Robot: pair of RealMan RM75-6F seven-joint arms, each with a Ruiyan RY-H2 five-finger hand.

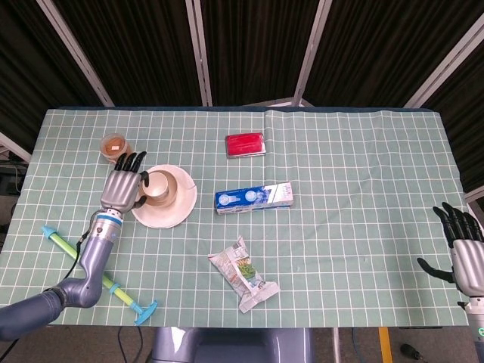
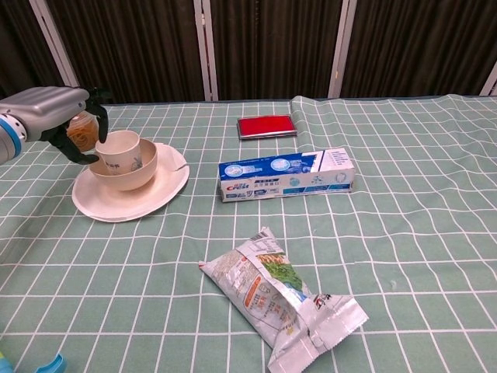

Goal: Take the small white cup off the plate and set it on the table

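A: White cup point(image 2: 118, 151) sits inside a tan bowl point(image 2: 124, 171), bowl on the plate point(image 2: 147, 202), far left of the table point(image 1: 355, 227). Your left hand point(image 2: 54, 113) is right beside the cup's left side, fingers apart, gripping nothing

B: Touching it?

A: Can't tell, fingertips are very near the rim. Your right hand point(image 1: 463, 253) hangs off the right edge, fingers spread, holding nothing

B: Risks?

A: I'd say if you clamp low you catch the bowl too and lift or drag both. Push sideways and the cup tips in the bowl, or the plate slides. The jar point(image 1: 115, 145) is just behind your fingers, easy to knock as you close
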